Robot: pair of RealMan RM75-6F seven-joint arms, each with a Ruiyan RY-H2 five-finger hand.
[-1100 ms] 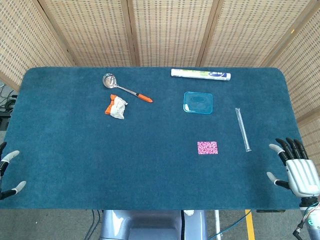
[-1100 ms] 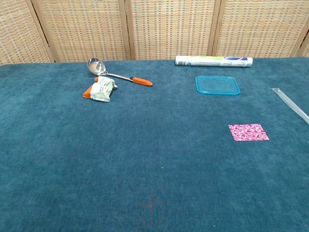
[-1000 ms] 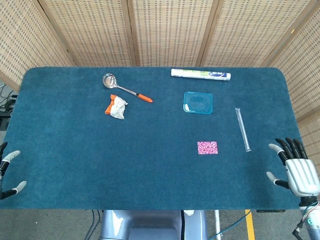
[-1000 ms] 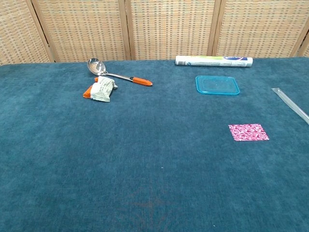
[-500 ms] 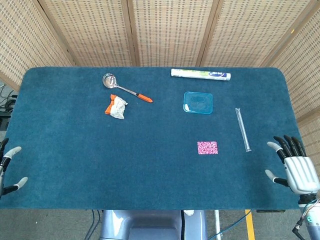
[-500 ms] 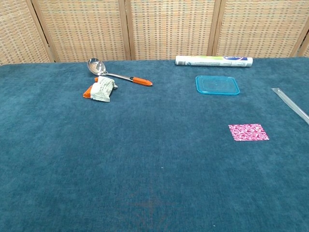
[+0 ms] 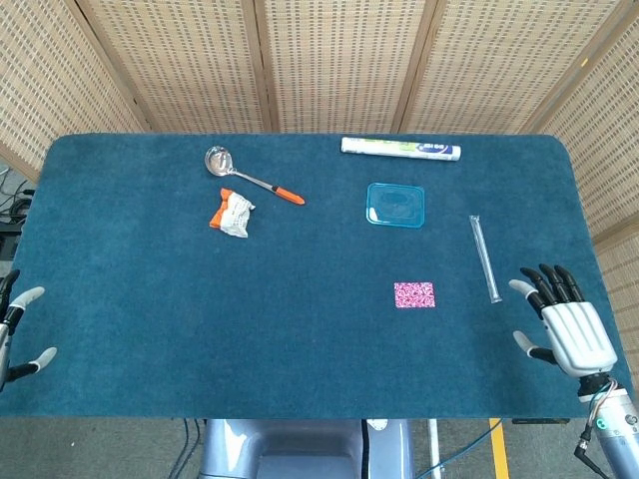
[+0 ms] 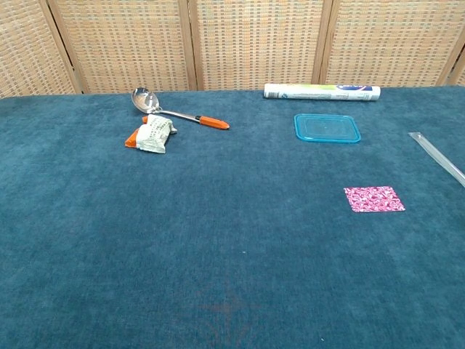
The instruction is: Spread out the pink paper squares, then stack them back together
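Note:
A small stack of pink patterned paper squares [image 7: 414, 294] [image 8: 373, 198] lies flat on the blue table cloth, right of centre. My right hand [image 7: 564, 329] hovers over the table's front right corner, fingers spread, holding nothing, well to the right of the pink squares. Only the fingertips of my left hand [image 7: 15, 329] show at the far left edge, spread apart and empty. Neither hand appears in the chest view.
A clear plastic tube [image 7: 485, 258] lies between the pink squares and my right hand. Further back are a blue container lid [image 7: 395, 205], a white roll [image 7: 400, 149], a metal spoon with an orange handle [image 7: 250, 177] and a crumpled wrapper [image 7: 232, 213].
My right hand has moved left and forward, further over the table corner toward the tube. The left fingertips have shifted slightly. The pink squares have not moved.

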